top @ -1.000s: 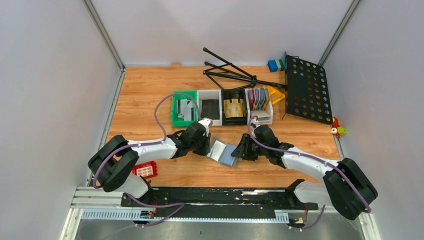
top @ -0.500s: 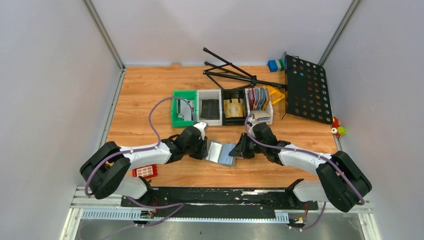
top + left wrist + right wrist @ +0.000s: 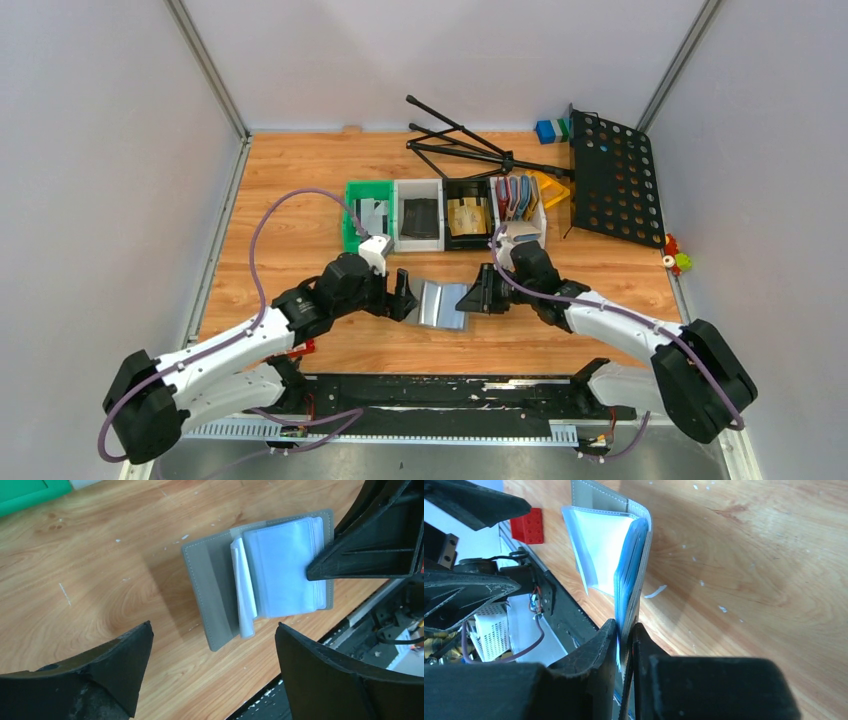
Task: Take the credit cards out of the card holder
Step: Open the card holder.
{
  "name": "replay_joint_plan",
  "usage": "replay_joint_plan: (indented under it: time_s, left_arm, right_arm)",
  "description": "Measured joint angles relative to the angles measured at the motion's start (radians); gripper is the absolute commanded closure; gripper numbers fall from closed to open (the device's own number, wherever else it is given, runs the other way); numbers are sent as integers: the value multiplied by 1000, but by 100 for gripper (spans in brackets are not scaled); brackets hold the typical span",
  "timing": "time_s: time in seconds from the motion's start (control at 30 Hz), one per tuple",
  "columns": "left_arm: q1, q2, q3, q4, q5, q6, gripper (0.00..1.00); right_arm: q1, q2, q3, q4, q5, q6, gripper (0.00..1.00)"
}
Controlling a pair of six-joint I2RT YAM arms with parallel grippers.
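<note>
**Left jaws wide, right jaws clamped on the holder's edge**

Left gripper (image 3: 404, 298) first: its jaws stand wide apart and they touch nothing. On the left wrist camera I see the two black fingers (image 3: 105, 675) low in the picture, with the card holder (image 3: 210, 595) just beyond the gap between them, clear of both tips.

Over to the right gripper (image 3: 624, 630): its jaws are drawn in narrow and pinch the holder's right-hand edge. They have the grey cover and the stack of clear plastic sleeves (image 3: 599, 545) together between the pads.

From the top camera, the holder (image 3: 440, 305) hangs open above the wooden table (image 3: 290, 190), right between the two grippers and in front of the row of bins. Its left half shows bare grey lining. The sleeves (image 3: 285, 570) are fanned over the right half, with one leaf standing loose near the spine. I can't make out a card inside the sleeves.

Behind it, the green bin (image 3: 352, 235) holds some pale flat pieces. A red brick (image 3: 527, 526) lies near the table's front edge.
</note>
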Motion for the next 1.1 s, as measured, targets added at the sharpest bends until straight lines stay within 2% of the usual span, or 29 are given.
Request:
replay_joint_plan:
  time_s: [0.3,0.67,0.77,0.9,0.93,1.1]
  left_arm:
    - [0,-132,-101,62,40,-105,0]
    - [0,30,-56,164,116,-144,1]
    - [0,64,-32,164,105,-142,11]
    - [0,114,-14,154,80,-134,42]
    - [0,119,-14,148,76,-135,47]
    - [0,124,-14,127,90,-122,53]
  right_arm:
    - [3,-124,32,-26,-34,-18,97]
    - [75,-136,111,-145,10,-36,98]
    - [91,-133,119,-152,19,-36,98]
    - [103,-131,142,-196,36,-41,99]
    - [104,-129,148,-207,42,-44,99]
    - [107,-126,164,-258,71,-62,100]
